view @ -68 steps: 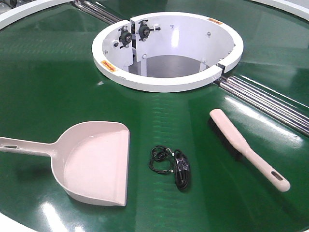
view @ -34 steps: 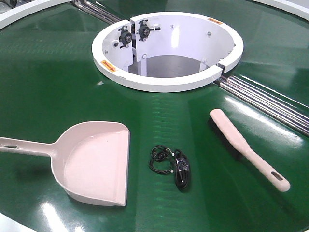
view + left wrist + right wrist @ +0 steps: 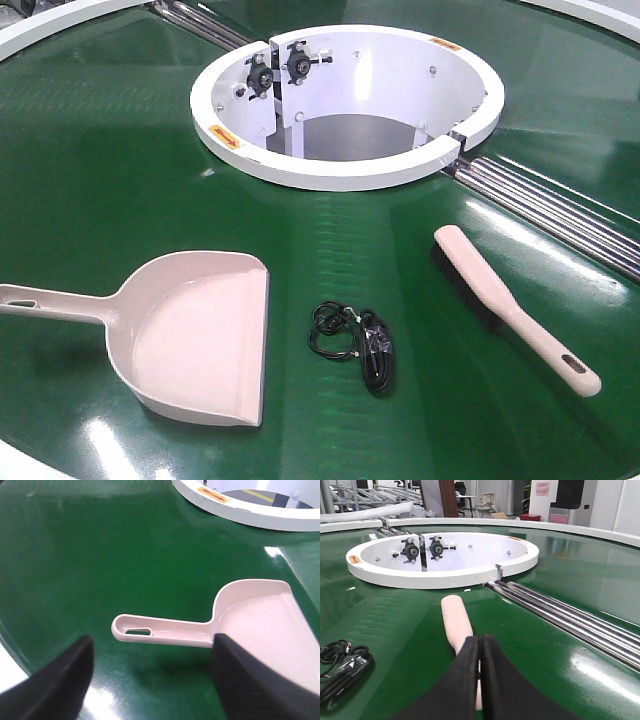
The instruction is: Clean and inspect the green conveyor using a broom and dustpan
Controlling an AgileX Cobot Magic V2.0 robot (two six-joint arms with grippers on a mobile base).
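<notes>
The pink dustpan [image 3: 200, 335] and broom [image 3: 510, 310] lie flat and well apart on the green conveyor [image 3: 100, 170], with a black cord bundle [image 3: 362, 345] between them. The left gripper [image 3: 152, 647] hangs wide open over the dustpan's thin handle [image 3: 170, 629], while the right gripper [image 3: 480, 641] sits pinched closed, apparently empty, above the broom. Both tools look light, stiff and slick, so each is probably best gripped mid-handle.

On your conveyor [image 3: 100, 150], the dustpan [image 3: 195, 335] lies at left, the broom [image 3: 510, 310] at right, a coiled cable [image 3: 355, 340] between them, and the ring opening [image 3: 345, 175] behind.
</notes>
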